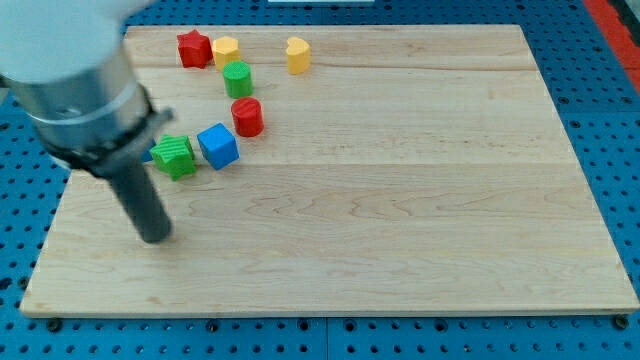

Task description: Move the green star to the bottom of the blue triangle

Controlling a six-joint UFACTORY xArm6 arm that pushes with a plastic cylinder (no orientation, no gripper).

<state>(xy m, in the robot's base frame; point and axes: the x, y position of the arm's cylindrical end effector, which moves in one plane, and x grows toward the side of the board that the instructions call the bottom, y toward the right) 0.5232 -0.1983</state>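
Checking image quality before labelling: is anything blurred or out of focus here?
Camera view: the arm's grey housing at the view's left is soft and blurred; so is my tip; the green star looks sharp; lighting even, shadows faint.

A blurred pale grey cylindrical housing is seen, banded in darker metal, narrowing into a dark rod ending at my tip (155, 238).

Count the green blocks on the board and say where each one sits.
2. A green star lies at the view's left, touching the blue block, above my tip. A green cylinder stands near the top, above the red cylinder. The arm may hide more.
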